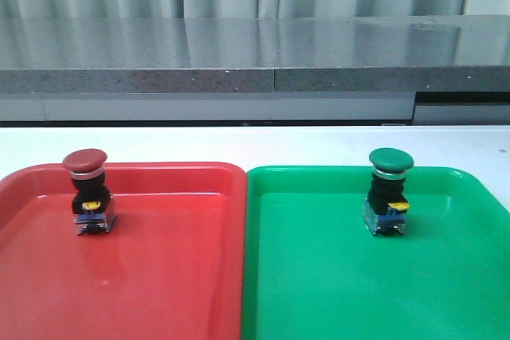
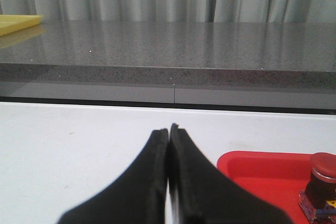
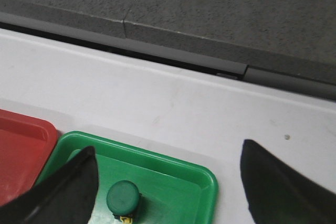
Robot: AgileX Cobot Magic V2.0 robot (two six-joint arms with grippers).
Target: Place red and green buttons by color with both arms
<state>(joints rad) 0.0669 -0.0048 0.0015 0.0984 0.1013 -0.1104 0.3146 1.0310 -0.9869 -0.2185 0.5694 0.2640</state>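
The red button stands upright in the red tray, near its far left corner. The green button stands upright in the green tray, toward its far side. The trays lie side by side on the white table, edges touching.

The left gripper is clenched, its two black fingers pressed together with nothing between them. It sits over bare table beside the red tray; the red button is off to one side of the closed jaws, well apart from them.

The right gripper is released, its fingers spread wide above the green tray. The green button sits below, between the spread jaws and nearer one finger, touching neither.
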